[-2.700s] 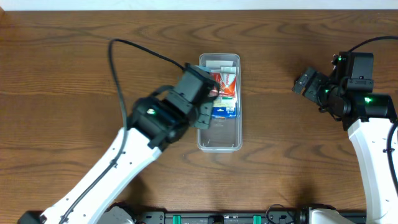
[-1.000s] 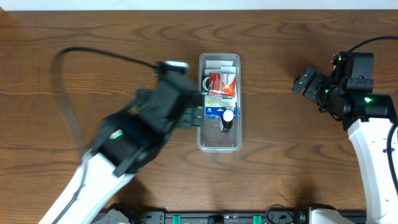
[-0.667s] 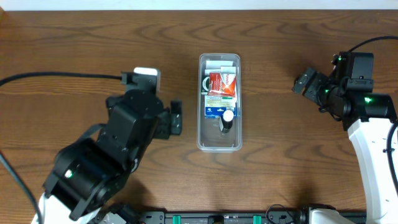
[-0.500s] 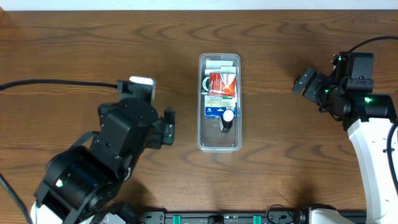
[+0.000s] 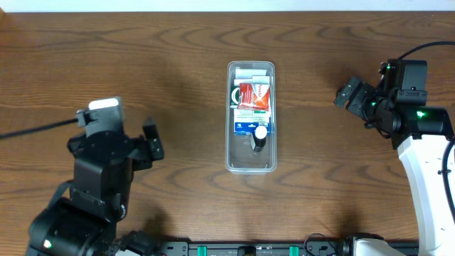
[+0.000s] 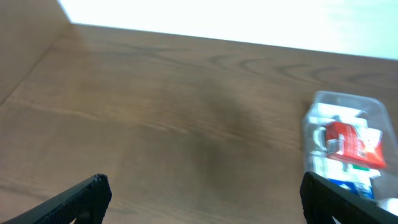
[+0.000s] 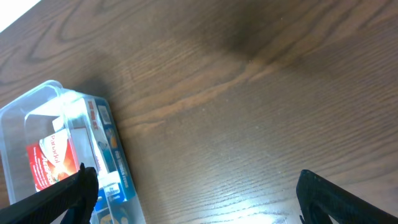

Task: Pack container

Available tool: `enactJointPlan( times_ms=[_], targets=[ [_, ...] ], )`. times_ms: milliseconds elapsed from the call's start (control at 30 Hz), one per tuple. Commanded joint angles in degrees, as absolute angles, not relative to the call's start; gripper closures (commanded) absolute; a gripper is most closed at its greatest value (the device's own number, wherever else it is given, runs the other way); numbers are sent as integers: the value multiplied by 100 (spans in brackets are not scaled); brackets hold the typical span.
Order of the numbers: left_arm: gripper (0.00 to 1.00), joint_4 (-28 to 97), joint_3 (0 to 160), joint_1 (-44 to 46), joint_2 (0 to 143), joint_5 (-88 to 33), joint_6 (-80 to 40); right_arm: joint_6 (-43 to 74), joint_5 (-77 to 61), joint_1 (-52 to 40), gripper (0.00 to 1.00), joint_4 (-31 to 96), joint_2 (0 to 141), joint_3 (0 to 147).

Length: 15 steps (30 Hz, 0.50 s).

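The container (image 5: 250,168), a long clear plastic bin, lies mid-table. Inside it are a red packet (image 5: 254,94), a blue-and-white carton (image 5: 250,125) and a small dark bottle with a white cap (image 5: 260,138). My left gripper (image 5: 152,140) hangs open and empty well to the left of the bin, fingers wide apart. In the left wrist view the gripper (image 6: 202,194) faces bare wood, with the container (image 6: 339,98) at the right edge. My right gripper (image 5: 347,94) is open and empty to the right of the bin. In the right wrist view the gripper (image 7: 196,186) has the container (image 7: 34,107) at its left.
The brown wooden table (image 5: 106,64) runs to a pale back edge. A black cable (image 5: 35,128) trails from the left arm across the left side. A black rail (image 5: 270,249) lines the front edge.
My left arm has drawn back from the container toward the front left, its gripper open. The dark bottle now lies in the bin. The right arm has not moved.
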<state>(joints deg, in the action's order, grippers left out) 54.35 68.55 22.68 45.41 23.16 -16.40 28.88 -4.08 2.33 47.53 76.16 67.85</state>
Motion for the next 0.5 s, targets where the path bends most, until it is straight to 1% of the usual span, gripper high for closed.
enactJointPlan(
  times_ms=[0,167,467],
  targets=[
    [2,5129,6298,1970,4130,2119,-1559,2821,-390,270,1,4762,7579,6840],
    [2,4392,5334,1865,3114,2104,-1457,2821,-390,270,1,4762,7579,6840],
    [2,4276,4353,1529,1369,2104,-1459,2821,-390,270,1,4762,7579,6840]
  ],
)
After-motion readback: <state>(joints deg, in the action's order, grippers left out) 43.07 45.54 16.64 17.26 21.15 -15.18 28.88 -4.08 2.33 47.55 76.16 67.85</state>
